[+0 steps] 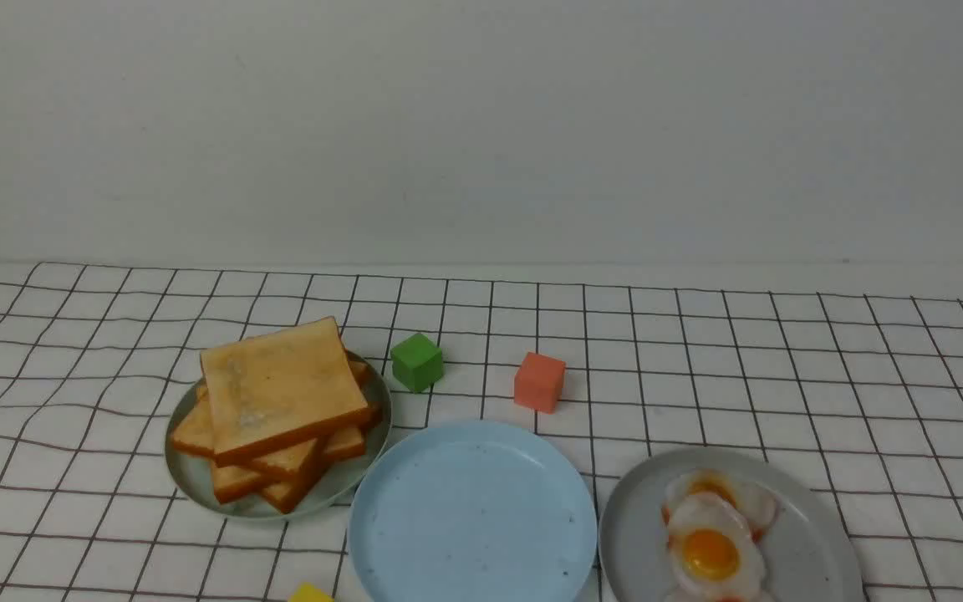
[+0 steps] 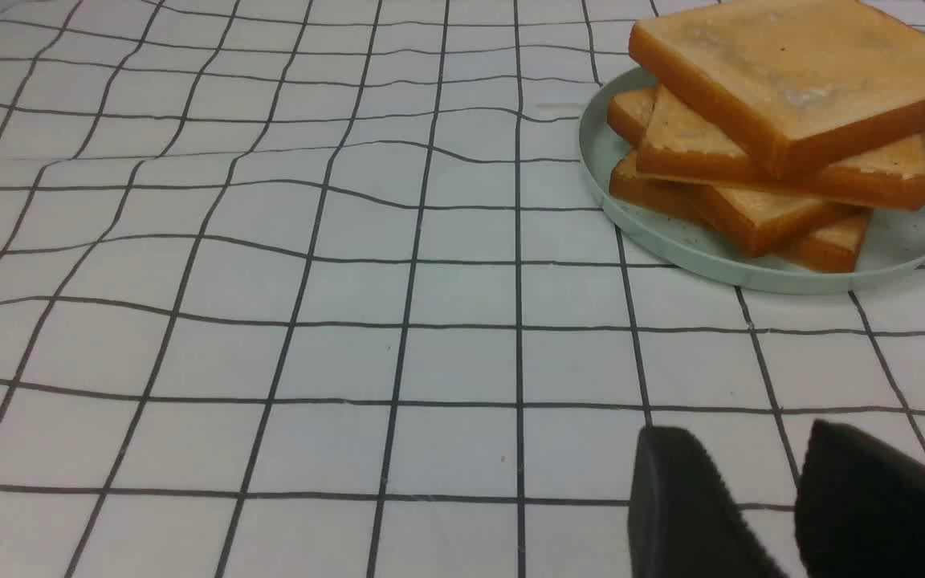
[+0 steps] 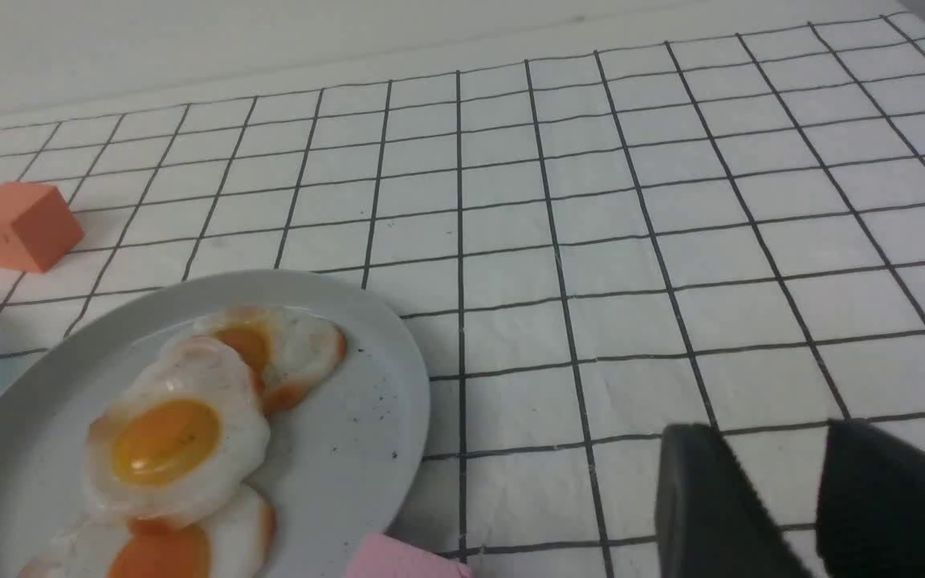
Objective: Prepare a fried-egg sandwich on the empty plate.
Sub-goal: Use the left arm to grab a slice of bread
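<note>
The empty plate [image 1: 471,512], pale blue and speckled, lies at the front centre of the checked cloth with nothing on it. No fried-egg sandwich is in view. A skewed pile of toast slices [image 1: 281,393] rests on a greyish-green plate [image 1: 197,481] to its left. Fried eggs [image 1: 711,548] lie on a grey plate [image 1: 807,543] to its right. Neither arm shows in the front view. My left gripper [image 2: 743,437] hovers open over bare cloth, short of the toast pile [image 2: 808,72]. My right gripper [image 3: 768,433] is open over cloth, beside the grey plate [image 3: 366,401] and apart from the eggs [image 3: 173,441].
A green cube [image 1: 416,361] and an orange cube [image 1: 539,381] stand behind the blue plate. A yellow block [image 1: 310,594] peeks in at the front edge. A pink block [image 3: 406,562] lies by the grey plate's near rim. A pale wall backs the table.
</note>
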Robot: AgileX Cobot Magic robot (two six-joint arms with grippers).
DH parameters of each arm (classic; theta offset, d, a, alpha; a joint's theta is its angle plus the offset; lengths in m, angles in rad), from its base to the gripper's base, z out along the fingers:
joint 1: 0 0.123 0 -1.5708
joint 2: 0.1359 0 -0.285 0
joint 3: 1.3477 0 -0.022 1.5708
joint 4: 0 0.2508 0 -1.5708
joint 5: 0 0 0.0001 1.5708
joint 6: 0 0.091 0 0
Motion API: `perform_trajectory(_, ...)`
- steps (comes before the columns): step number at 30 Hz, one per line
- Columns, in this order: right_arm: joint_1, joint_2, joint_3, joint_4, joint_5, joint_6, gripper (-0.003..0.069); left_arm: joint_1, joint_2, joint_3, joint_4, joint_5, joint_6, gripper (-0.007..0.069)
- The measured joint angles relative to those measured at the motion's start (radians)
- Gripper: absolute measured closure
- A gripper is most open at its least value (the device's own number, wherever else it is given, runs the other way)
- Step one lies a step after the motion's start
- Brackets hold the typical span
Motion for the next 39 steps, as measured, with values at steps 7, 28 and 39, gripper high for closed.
perform_trajectory(7, 0.000, 0.000, 0.000, 0.000, 0.000, 0.000, 0.0418, 0.000, 0.000, 0.000, 0.000, 0.000, 0.000, 0.0386)
perform_trajectory(28, 0.000, 0.000, 0.000, 0.000, 0.000, 0.000, 0.0418, 0.000, 0.000, 0.000, 0.000, 0.000, 0.000, 0.0386)
perform_trajectory(39, 0.000, 0.000, 0.000, -0.067, 0.000, 0.000, 0.0418, 0.000, 0.000, 0.000, 0.000, 0.000, 0.000, 0.0386)
